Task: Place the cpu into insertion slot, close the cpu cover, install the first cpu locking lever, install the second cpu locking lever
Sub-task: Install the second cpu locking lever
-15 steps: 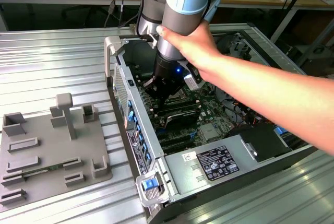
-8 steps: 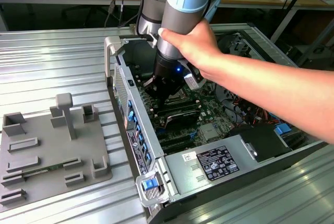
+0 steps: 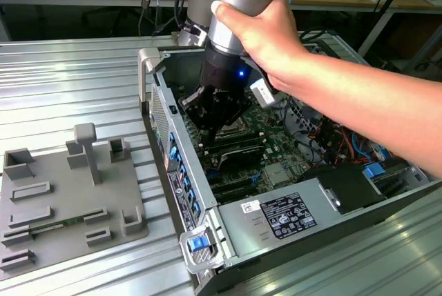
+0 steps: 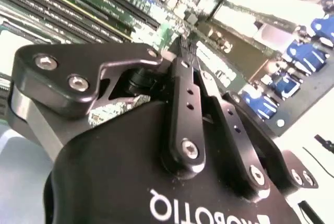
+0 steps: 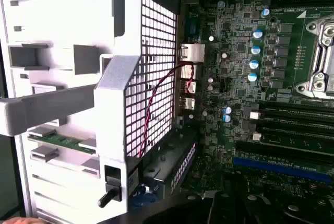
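Observation:
In the exterior view my black gripper (image 3: 213,127) reaches down into the open computer case, just above the green board. The second wrist view shows its fingers (image 4: 182,93) drawn together at the tips, so the gripper (image 4: 185,46) is shut, and I see nothing held between them. In the first wrist view, the insertion slot (image 5: 319,62) sits at the picture's edge, with the silvery cpu cover frame around it. In the exterior view the gripper partly hides the slot (image 3: 235,127). Whether the cpu lies in the slot I cannot make out.
A person's hand (image 3: 269,34) grips the arm just above the gripper. Black memory slots (image 3: 238,152) and the grey power supply box (image 3: 290,216) lie near the slot. The case's perforated side wall (image 3: 176,172) stands close by. A grey fixture tray (image 3: 69,199) rests on the exterior view's left.

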Action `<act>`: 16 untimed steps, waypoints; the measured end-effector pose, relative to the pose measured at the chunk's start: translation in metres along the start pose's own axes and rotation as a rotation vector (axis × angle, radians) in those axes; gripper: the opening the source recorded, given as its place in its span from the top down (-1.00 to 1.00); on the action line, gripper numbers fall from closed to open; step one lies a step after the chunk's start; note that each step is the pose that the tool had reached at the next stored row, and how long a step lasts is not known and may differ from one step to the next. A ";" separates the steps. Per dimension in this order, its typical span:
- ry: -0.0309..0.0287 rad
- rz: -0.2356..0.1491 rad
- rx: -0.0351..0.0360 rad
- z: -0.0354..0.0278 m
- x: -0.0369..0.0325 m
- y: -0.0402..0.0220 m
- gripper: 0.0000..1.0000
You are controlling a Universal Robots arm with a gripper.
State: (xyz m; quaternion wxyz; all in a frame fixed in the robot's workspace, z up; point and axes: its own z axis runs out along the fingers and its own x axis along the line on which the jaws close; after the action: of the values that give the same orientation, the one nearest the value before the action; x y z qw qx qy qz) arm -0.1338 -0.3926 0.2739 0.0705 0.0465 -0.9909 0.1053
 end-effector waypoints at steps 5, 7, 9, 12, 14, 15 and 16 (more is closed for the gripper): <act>-0.0002 0.000 -0.0002 0.0001 0.0000 0.0000 0.79; -0.0001 0.000 0.0000 0.0000 0.0000 0.0000 0.79; -0.0052 0.000 -0.0054 0.0013 -0.0009 0.0010 0.79; -0.0381 -0.002 -0.0387 0.0073 -0.0068 0.0055 0.79; -0.0950 -0.005 -0.0968 0.0159 -0.0164 0.0125 0.79; -0.1247 -0.011 -0.1256 0.0193 -0.0223 0.0150 0.79; -0.1460 -0.018 -0.1469 0.0214 -0.0276 0.0164 0.79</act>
State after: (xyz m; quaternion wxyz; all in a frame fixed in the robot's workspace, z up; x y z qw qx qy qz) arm -0.1112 -0.3791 0.2457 0.0022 0.0576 -0.9979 0.0280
